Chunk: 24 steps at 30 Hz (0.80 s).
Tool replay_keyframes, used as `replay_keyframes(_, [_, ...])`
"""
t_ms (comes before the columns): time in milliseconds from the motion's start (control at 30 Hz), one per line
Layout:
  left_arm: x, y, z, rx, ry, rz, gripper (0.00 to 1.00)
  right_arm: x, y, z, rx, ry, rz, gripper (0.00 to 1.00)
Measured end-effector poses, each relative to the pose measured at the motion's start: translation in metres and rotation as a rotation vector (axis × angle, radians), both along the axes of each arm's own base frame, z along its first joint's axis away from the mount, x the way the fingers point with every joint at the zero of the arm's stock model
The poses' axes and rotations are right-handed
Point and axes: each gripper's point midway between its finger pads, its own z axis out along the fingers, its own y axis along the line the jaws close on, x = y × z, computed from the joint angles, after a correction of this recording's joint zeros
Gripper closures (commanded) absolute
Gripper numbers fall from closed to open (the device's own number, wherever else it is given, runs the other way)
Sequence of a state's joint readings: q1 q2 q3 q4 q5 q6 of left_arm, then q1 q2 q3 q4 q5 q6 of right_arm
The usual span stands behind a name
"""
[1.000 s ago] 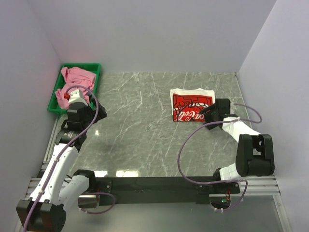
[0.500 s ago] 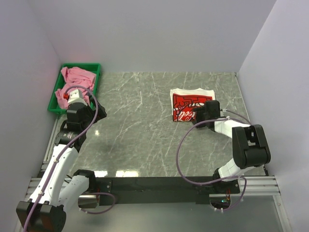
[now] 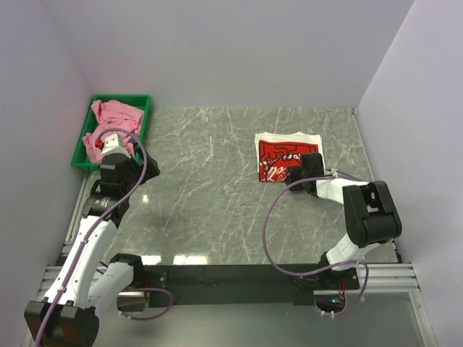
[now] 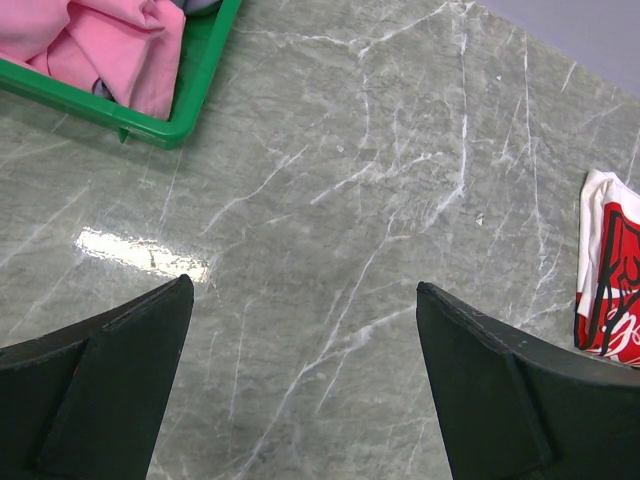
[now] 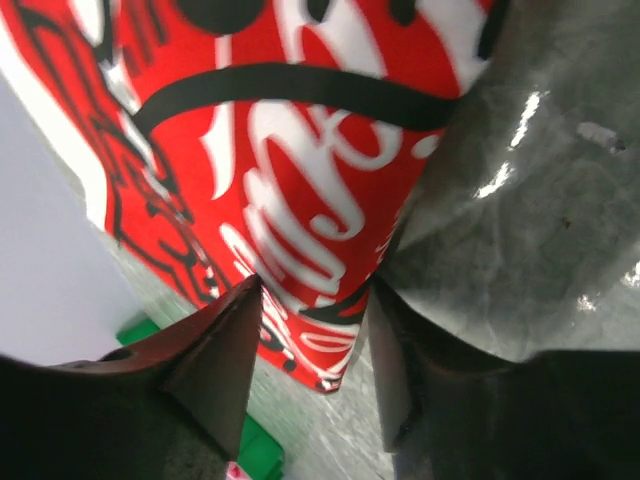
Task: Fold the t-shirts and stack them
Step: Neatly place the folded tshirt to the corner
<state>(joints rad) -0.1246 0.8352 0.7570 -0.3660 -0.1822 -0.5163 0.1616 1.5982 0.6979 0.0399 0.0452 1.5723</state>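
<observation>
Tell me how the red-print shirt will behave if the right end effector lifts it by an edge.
Likely floppy: the red-print shirt is thin folded fabric lying flat, so layers would probably droop and unfold. Probably light; the right end effector, straddling the near edge, should lift it easily. Pushed, it may bunch or slide on the glossy table.

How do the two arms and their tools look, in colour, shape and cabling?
Both the left arm and the right arm have white links and bulky black joints. A purple cable loops along each. A small red part sits near the left wrist. The left tool and the right tool have dark wedge-shaped fingers.
</observation>
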Motion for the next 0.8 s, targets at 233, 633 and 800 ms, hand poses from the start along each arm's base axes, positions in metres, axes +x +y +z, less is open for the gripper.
replay_keyframes(233, [0.0,0.0,0.0,0.001,0.002,0.001,0.02,0.009,0.0,-0.008,0.039,-0.008,-0.049,0.88])
replay_keyframes(633, [0.001,0.004,-0.009,0.016,0.034,0.022,0.02,0.076,-0.048,0.0,0.028,-0.049,-0.152,0.96])
replay_keyframes(800, [0.002,0.005,-0.017,0.021,0.064,0.024,0.02,0.105,-0.089,0.006,-0.004,-0.063,-0.2,0.96])
